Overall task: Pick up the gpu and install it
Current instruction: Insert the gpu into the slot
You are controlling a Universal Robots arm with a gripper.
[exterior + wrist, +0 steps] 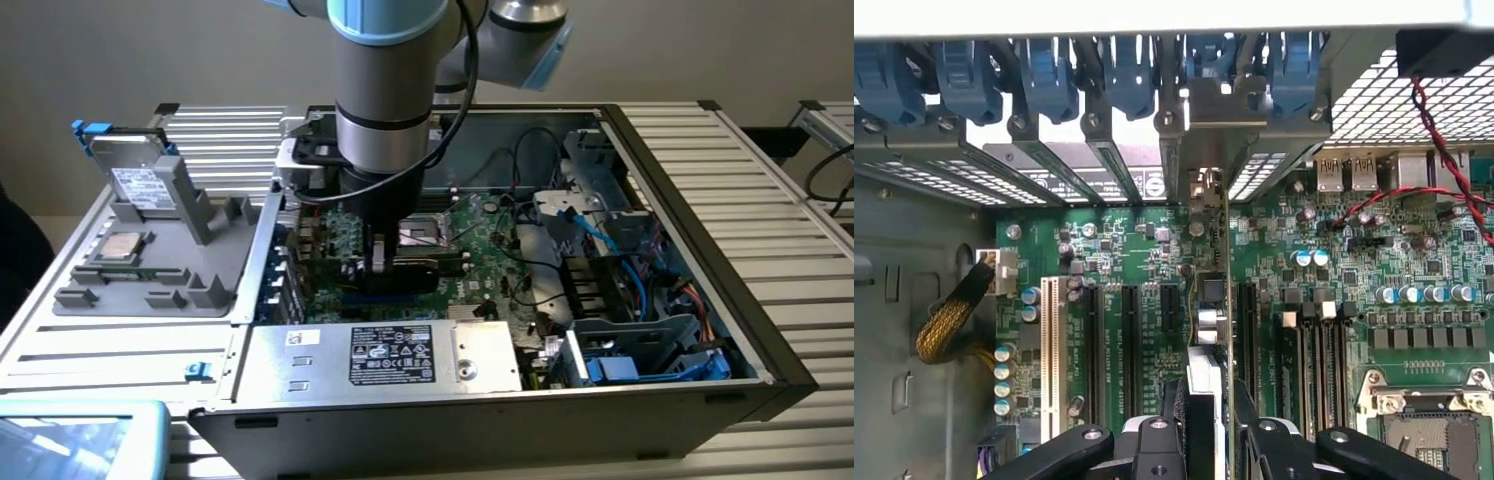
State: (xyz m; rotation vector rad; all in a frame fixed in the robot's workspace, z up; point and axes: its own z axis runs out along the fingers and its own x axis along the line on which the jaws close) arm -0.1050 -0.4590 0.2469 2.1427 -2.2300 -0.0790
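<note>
The gpu shows edge-on in the wrist view, standing upright over the green motherboard among the black expansion slots. Its silver end bracket sits up against the case's rear slot openings. My gripper is shut on the gpu, one black finger on each face of the card. In the exterior view my gripper reaches down inside the open computer case. The dark gpu is low over the motherboard, toward the exterior view's left side of the case.
Blue slot latches line the rear wall. A white slot, a yellow-sleeved cable, a red-black wire and the CPU socket surround the card. A power supply, a drive cage and a grey fixture holding a hard drive stand nearby.
</note>
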